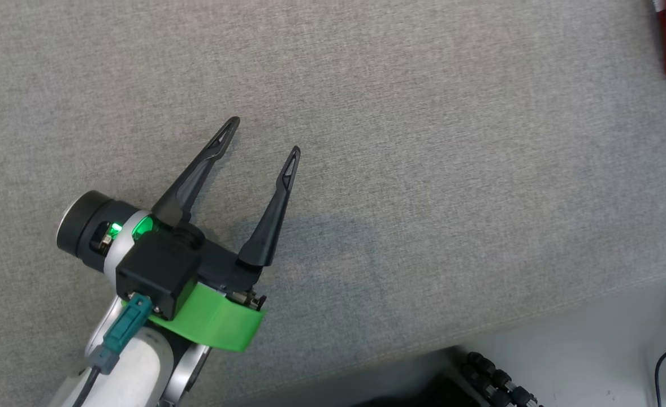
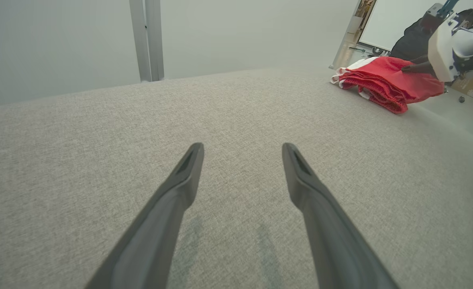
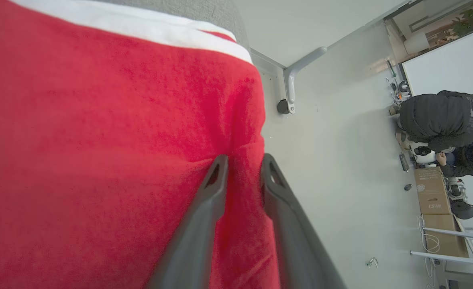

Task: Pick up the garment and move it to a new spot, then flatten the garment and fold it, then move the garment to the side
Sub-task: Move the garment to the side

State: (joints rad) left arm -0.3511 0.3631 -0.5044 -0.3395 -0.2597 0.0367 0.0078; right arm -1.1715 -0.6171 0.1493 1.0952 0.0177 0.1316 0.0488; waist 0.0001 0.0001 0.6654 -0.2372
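- Grey woven cloth covers the table (image 1: 423, 169), which runs across nearly the whole head view.
- At the lower left of that view the left gripper (image 1: 263, 137) hangs just above the cloth. Its two dark fingers are spread wide with nothing between them, and a green band sits at the wrist behind them.
- In the left wrist view the same two fingers stand well apart over bare grey fabric and cast faint shadows beneath. A pale metal post (image 2: 148, 40) rises behind the table's far edge on the left.
- The garment (image 2: 385, 80) lies well apart from that gripper, at the far right edge of the table. It is a folded red bundle with white trim showing along its side.
- The pale right arm (image 2: 441, 48) reaches in over the bundle from the right, and a dark finger tip rests against the red cloth.
- In the head view, a strip of red shows in the top right corner.
- In the right wrist view the red fabric lies close under the camera, and a white band (image 3: 140, 24) crosses its top.
- The right gripper (image 3: 244, 157) has its fingers close together, with a narrow gap at the garment's right edge and red cloth lying in that gap. I cannot tell whether they pinch it or merely straddle it.
- Right of the garment lies pale floor (image 3: 341, 180) with a metal table leg (image 3: 296, 68) and a dark caster.
- At the far right a person in a dark jacket (image 3: 441, 118) bends beside cardboard boxes (image 3: 433, 192).
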